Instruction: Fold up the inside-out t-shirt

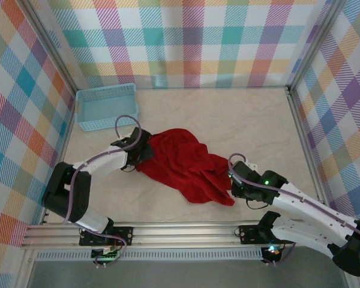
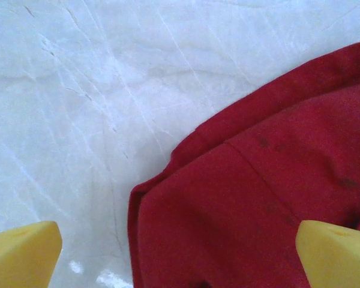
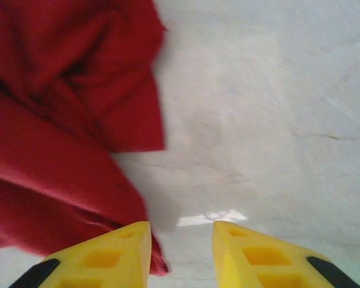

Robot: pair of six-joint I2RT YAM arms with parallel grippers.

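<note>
The red t-shirt (image 1: 189, 165) lies crumpled in a diagonal heap across the middle of the table. My left gripper (image 1: 145, 150) hangs over its upper-left edge, jaws wide open, and red cloth (image 2: 258, 204) spreads between and under the yellow fingertips (image 2: 21, 255). My right gripper (image 1: 233, 183) sits at the shirt's lower-right end, open, its yellow fingers (image 3: 108, 258) just beside a folded hem (image 3: 66, 180), with bare table in the gap. The neck label is hidden.
A light-blue basket (image 1: 105, 106) stands at the back left, against the plaid wall. Plaid walls close in the table on three sides, and a metal rail (image 1: 180, 234) runs along the near edge.
</note>
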